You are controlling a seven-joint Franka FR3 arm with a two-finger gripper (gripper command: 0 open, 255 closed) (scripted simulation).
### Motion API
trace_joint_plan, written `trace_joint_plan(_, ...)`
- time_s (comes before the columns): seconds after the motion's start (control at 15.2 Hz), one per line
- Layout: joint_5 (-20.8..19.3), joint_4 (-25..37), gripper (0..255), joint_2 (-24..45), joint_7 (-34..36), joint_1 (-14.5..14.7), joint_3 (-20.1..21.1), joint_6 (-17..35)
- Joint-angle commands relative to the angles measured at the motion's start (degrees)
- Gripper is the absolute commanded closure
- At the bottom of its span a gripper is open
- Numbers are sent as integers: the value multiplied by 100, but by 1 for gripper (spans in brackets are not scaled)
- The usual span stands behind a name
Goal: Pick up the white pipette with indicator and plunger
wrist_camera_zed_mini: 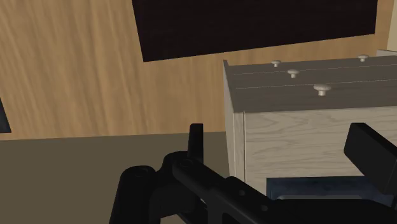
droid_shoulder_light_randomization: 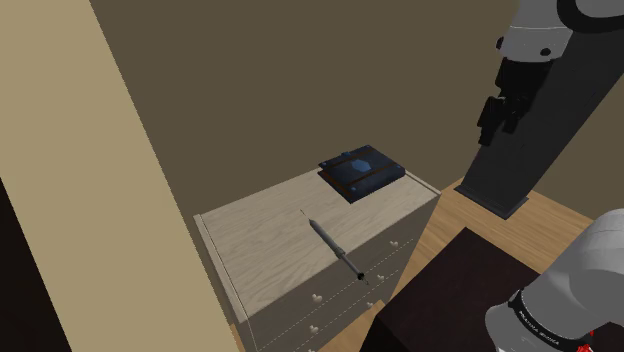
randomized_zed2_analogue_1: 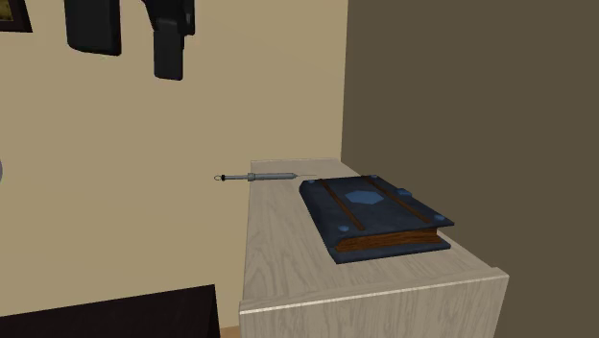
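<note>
Shoulder view first: the pipette point(droid_shoulder_light_randomization: 333, 246) is a thin grey stick (not really white here) lying crosswise on the pale wooden dresser point(droid_shoulder_light_randomization: 262, 250). Its black plunger end pokes out past the drawer-side edge and its needle tip points toward the back edge. A dark blue book point(droid_shoulder_light_randomization: 361, 172) sits at the far end of the top, close to the back corner and well apart from the pipette. The black gripper point(droid_shoulder_light_randomization: 497, 122) hangs high up off that end of the dresser, nowhere near the pipette, and the dark stand point(droid_shoulder_light_randomization: 450, 290) fills the lower right. In the second exterior view the book point(randomized_zed2_analogue_1: 374, 216) is up close, the pipette point(randomized_zed2_analogue_1: 265, 177) lies beyond it with its end hanging off the drawer-side edge, and the gripper point(randomized_zed2_analogue_1: 131, 62) sits up top with its fingers apart, holding nothing. In the wrist view the gripper point(wrist_camera_zed_mini: 283, 149) is spread wide, with the drawer knobs point(wrist_camera_zed_mini: 321, 90), a strip of the book point(wrist_camera_zed_mini: 318, 188) and the wooden floor point(wrist_camera_zed_mini: 76, 63) below it.
</note>
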Motion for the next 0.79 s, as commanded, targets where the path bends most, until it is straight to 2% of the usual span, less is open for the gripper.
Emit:
trace_joint_plan(0.0,0,0,0,0,0,0,0,0)
trace_joint_plan(0.73,1021,-389,0,763,1162,529,1059,1200)
